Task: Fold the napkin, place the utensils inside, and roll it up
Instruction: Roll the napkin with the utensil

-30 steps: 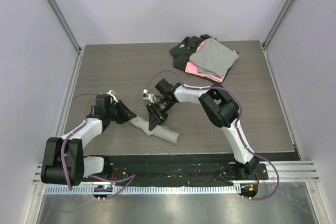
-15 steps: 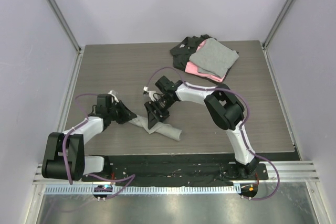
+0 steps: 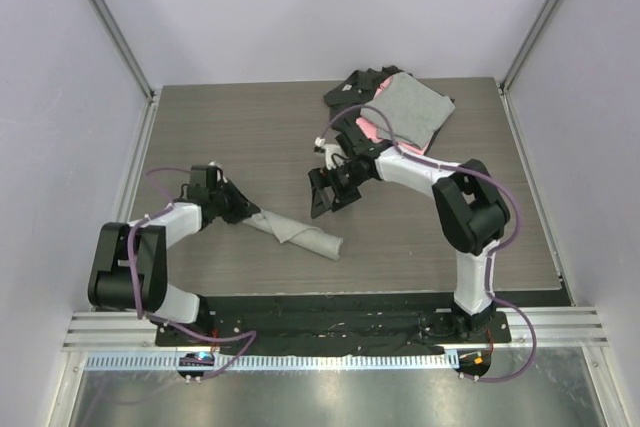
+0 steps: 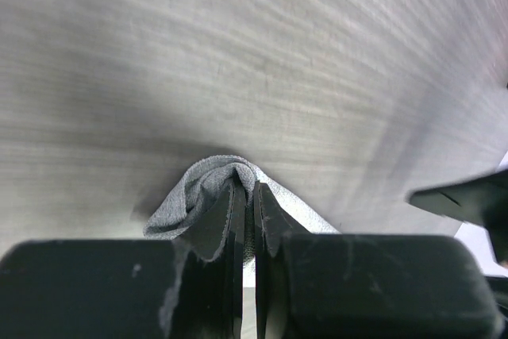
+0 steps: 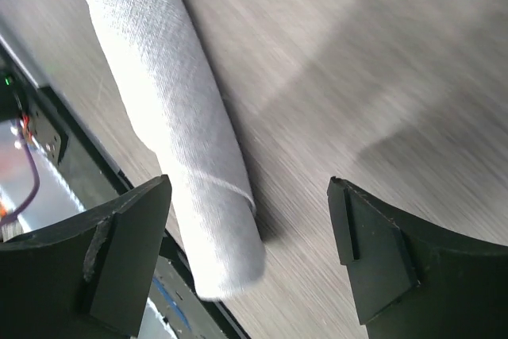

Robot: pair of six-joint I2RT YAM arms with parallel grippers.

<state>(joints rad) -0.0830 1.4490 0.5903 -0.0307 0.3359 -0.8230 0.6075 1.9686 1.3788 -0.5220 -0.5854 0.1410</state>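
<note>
The napkin (image 3: 296, 233) lies on the table as a tight light-grey roll, slanting from upper left to lower right. At its left end my left gripper (image 3: 240, 210) is shut, and in the left wrist view a fold of napkin (image 4: 198, 192) is pinched between the jaws of the left gripper (image 4: 248, 200). My right gripper (image 3: 330, 193) hovers open just right of and beyond the roll, holding nothing. The right wrist view has the napkin (image 5: 171, 109) running down beside the left finger of the wide-open right gripper (image 5: 250, 196). The utensils are hidden.
A stack of grey, pink and black cloths (image 3: 395, 107) sits at the back of the table, behind the right arm. The black base strip (image 3: 330, 312) runs along the near edge, close to the roll's lower end. Enclosure walls stand on both sides.
My right gripper has opened, let go of the rolled napkin and drawn back up and to the right. The left gripper has stayed shut at the roll's left end.
</note>
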